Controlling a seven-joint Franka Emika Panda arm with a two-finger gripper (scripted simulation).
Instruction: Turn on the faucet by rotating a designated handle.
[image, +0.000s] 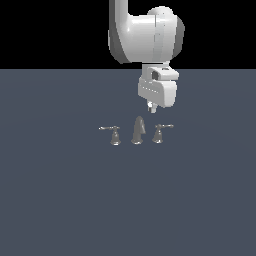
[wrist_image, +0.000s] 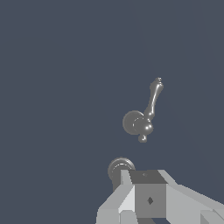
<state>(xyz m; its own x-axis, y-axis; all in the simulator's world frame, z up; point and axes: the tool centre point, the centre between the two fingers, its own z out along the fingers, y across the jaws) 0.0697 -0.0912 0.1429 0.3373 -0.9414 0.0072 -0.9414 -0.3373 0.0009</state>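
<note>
Much of the arm is cut off by the upper edge of the exterior view, so that only its white wrist and hand are seen. The gripper (image: 152, 107) is shown there as a small pale stub below the hand, and its fingers cannot be separated. In the wrist view only a grey block of the gripper (wrist_image: 148, 199) is seen at the picture's edge, with the fingertips hard to make out. Whether the jaws are spread or pressed together cannot be told. Nothing is seen between them.

Three pieces of the faucet (image: 138, 131) are counted on the dark floor (image: 60, 200) in the exterior view: one taller curved spout in the middle and two small lever handles. The handle (image: 159, 133) stands at the exterior view's right of the spout, with its thin lever pointing toward that right. Its twin (image: 114, 134) stands at the spout's left, with its lever pointing left. The gripper hangs above the gap between spout and handle, apart from both.

In the wrist view only two pieces are seen: the handle (wrist_image: 143, 118) from above, whole, and a round grey piece (wrist_image: 119, 168) partly hidden behind the gripper block, too covered to be identified with certainty.
</note>
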